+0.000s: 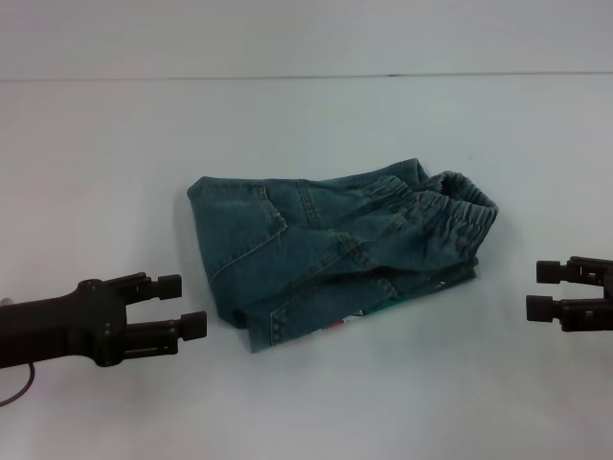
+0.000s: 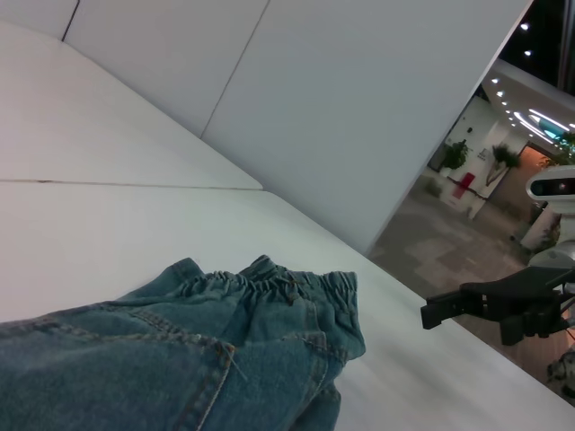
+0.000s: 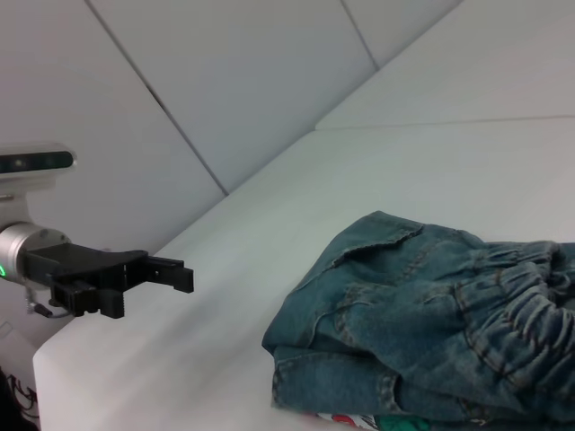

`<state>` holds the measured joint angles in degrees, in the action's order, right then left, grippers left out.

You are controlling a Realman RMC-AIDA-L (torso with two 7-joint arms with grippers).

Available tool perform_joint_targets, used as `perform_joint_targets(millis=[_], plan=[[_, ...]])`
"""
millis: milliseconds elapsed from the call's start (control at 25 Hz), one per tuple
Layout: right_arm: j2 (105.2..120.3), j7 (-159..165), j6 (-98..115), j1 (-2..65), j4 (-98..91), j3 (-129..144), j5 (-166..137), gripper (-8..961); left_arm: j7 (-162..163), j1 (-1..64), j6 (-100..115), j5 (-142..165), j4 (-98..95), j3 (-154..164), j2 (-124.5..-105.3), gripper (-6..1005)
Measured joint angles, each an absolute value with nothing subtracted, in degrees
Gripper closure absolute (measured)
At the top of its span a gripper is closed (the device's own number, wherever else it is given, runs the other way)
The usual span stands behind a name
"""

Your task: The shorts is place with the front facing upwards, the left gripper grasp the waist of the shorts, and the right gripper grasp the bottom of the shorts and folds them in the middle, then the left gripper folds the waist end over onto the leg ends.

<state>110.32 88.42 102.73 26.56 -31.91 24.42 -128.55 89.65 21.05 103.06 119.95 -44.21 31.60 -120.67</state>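
Observation:
Blue denim shorts (image 1: 335, 244) lie folded into a compact bundle at the middle of the white table (image 1: 306, 125). Their elastic waist (image 1: 445, 196) rests on top at the right side, over the leg ends. My left gripper (image 1: 187, 307) hovers open to the left of the bundle, empty and apart from it. At the right edge, my right gripper (image 1: 536, 290) is open and empty too, clear of the cloth. The left wrist view shows the shorts (image 2: 180, 350) with the gathered waist (image 2: 287, 287) and the right gripper (image 2: 440, 310) beyond. The right wrist view shows the shorts (image 3: 431, 332) and the left gripper (image 3: 180, 277) far off.
A bit of red and green print (image 1: 369, 311) peeks out under the bundle's front edge. A room with a floor and lights (image 2: 503, 180) lies beyond the table's far edge in the left wrist view.

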Motion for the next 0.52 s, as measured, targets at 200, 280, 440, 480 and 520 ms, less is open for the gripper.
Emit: perform_joint_targets(millis=[200,280,440,480,520], plan=[[110.38,88.4,102.3,26.7,-31.9,24.4,-128.6,3,89.7,21.1,103.7,120.0,-44.2,31.6,-120.59,141],[110.42,88.4,102.2,26.8,-31.9,24.5,-128.7,3,89.7,21.1,103.8,120.0,-44.2,31.6,-120.58,141],[110.47,88.4,102.0,26.9,-31.9,24.6,-128.8,3,89.8,21.0,104.1,120.0,-44.2,31.5,-120.58,141],[110.47,88.5,101.9,26.9,-31.9,24.7,-128.8,3,89.8,21.0,104.2,120.0,-44.2,31.5,-120.58,141],[110.47,88.5,101.9,27.0,-31.9,24.8,-128.8,3,89.8,21.0,104.4,120.0,-44.2,31.5,-120.58,141]])
